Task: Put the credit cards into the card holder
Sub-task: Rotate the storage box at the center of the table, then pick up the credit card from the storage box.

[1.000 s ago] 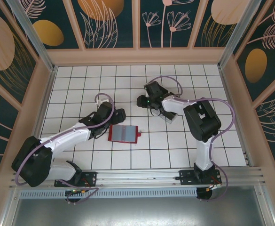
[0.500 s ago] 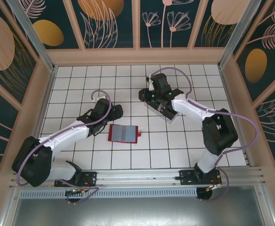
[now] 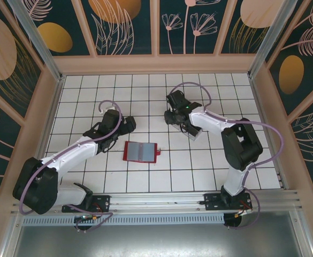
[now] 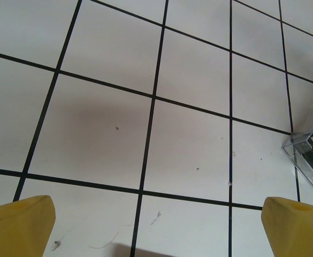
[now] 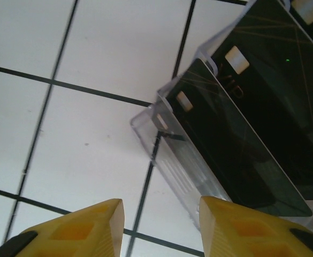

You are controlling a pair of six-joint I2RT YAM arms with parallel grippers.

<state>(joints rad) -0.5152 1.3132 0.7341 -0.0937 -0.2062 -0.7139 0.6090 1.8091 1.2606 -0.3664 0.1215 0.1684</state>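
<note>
At least three credit cards [image 5: 231, 144] are standing in a clear tray [image 5: 167, 155], right end effector [image 5: 159, 214] hovering open and empty beside it at wrist level. Overhead, card holder [image 3: 140, 152] is lying nearby, and the open left end effector [image 4: 157, 214] is now sitting farther from the tray.

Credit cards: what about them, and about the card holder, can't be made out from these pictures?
- Card count: in the right wrist view the credit cards standing in the clear tray run off the top and right edges.
- Top view: the right arm covers most of the tray; cards there are too small to tell.
- From above, the card holder is too small to show whether its grey lining holds a card.
</note>
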